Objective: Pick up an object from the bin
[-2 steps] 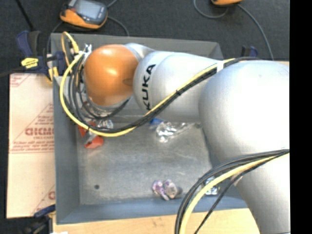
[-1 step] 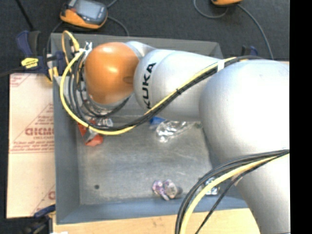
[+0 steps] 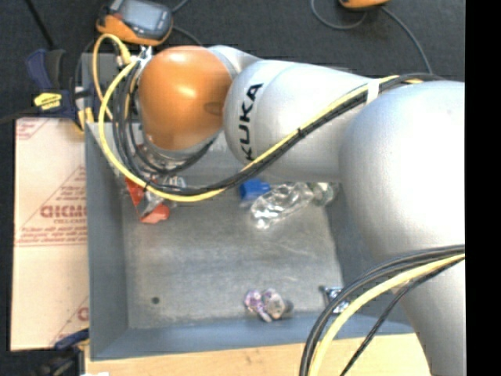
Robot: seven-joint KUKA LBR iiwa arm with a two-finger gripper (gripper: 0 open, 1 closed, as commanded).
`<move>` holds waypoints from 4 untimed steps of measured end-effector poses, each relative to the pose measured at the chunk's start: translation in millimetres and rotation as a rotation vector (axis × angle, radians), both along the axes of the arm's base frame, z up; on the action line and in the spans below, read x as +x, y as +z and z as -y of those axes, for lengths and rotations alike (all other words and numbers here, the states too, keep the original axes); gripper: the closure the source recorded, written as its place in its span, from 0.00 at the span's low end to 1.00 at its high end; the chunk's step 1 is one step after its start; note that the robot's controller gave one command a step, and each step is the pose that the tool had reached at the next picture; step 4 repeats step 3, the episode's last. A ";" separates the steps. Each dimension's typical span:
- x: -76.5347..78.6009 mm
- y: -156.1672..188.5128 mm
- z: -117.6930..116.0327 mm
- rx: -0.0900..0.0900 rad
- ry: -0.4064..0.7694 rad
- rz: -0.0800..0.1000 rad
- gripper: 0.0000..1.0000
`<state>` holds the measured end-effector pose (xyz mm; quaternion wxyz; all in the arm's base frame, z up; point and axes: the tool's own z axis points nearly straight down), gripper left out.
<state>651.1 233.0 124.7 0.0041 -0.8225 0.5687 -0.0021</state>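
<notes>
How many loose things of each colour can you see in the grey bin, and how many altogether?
Orange-red thing: 1
Blue thing: 1
Clear crumpled plastic: 1
Purple thing: 1
Blue-and-white thing: 1
Total: 5

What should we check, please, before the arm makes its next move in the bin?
1. Gripper over a thing: ok. It is at the top-left corner of the bin, right by the orange-red thing.
2. Grasp secured: cannot tell. The orange wrist cover hides it.
3. Neighbours apart: ok. The blue thing and the clear crumpled plastic lie further right.
4. Small purple thing out of the way: ok. It lies by the bottom wall.
5. Clearance from the left wall: cannot tell.
</notes>
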 end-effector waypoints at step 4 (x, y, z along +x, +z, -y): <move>4.8 68.5 -0.5 0.002 -0.020 -0.001 1.00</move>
